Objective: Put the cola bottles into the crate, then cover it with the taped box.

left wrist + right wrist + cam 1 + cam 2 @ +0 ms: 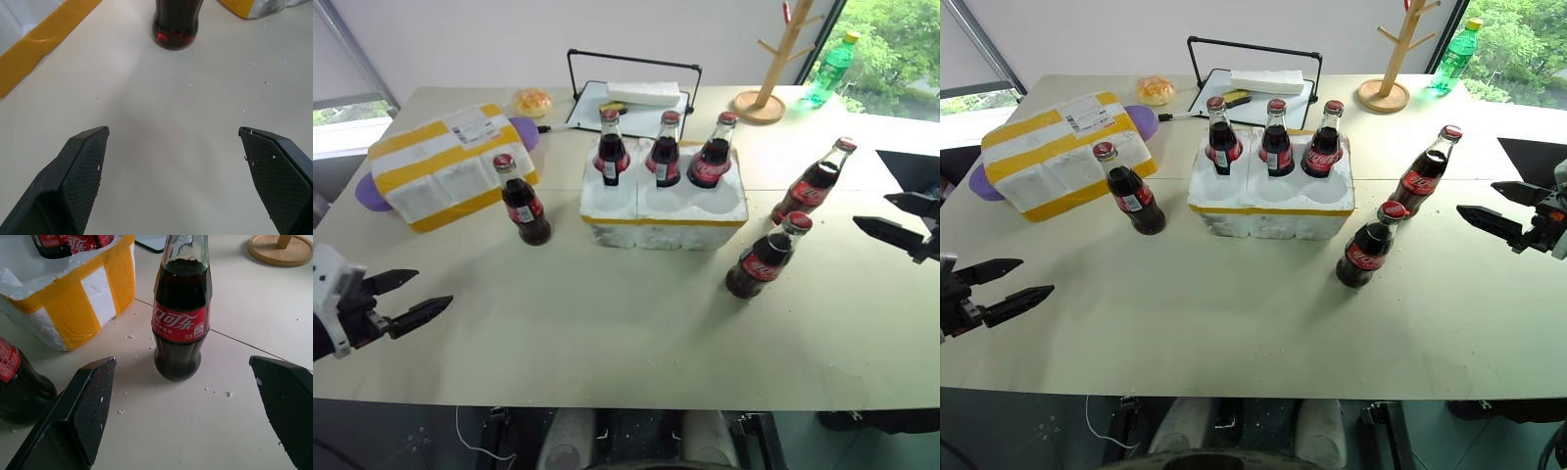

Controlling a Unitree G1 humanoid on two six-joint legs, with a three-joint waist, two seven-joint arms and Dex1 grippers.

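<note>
The crate (664,217), low white foam with a yellow tape band, stands mid-table with three cola bottles (667,150) upright in its back wells. Three more bottles stand loose: one to its left (524,201), one to its right (815,183) and one at its front right (766,257). The taped box (445,166) lies at the far left. My left gripper (431,291) hovers open near the table's front left, facing the left bottle's base (176,29). Off to the right, my right gripper (871,211) is open and faces the right bottle (182,323), apart from it.
A black wire-handled tray (626,98) holding a white block sits behind the crate. At the back right stand a wooden peg rack (766,98) and a green plastic bottle (830,69). An orange item (532,100) and a purple object (524,129) lie beside the taped box.
</note>
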